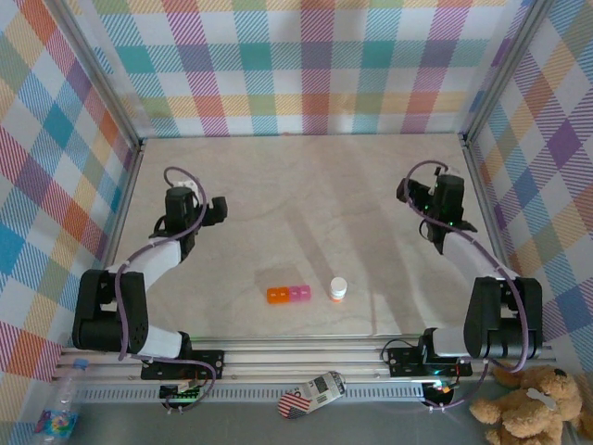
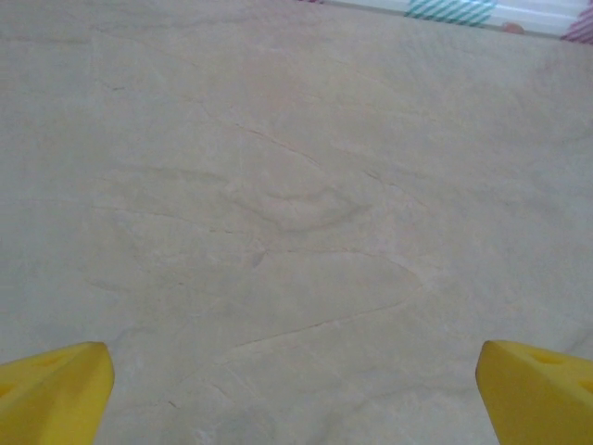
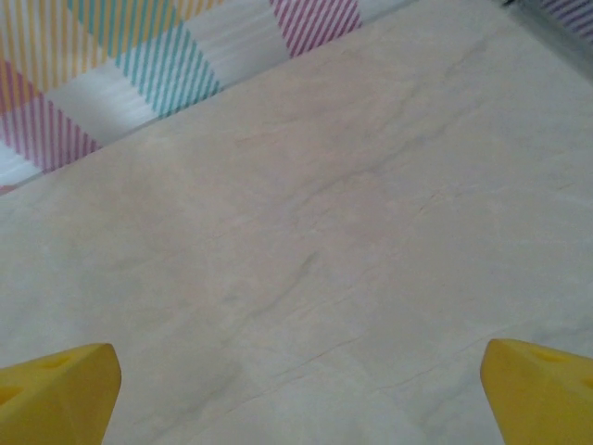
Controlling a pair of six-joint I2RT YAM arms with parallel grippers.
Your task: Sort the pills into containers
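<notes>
L gripper (image 2: pixel 296 399), R gripper (image 3: pixel 301 399) wide open, empty; containers (image 1: pixel 289 294) maybe shut.

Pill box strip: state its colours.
The strip is orange in its left half, pink otherwise; best in the top view.

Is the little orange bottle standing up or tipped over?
Upright: the orange bottle stands on its base beside the containers, with its white cap on top.

Containers (image 1: pixel 289 295) – joined strip, 2 orange boxes, 2 pink, flat, front-centre of table
</notes>
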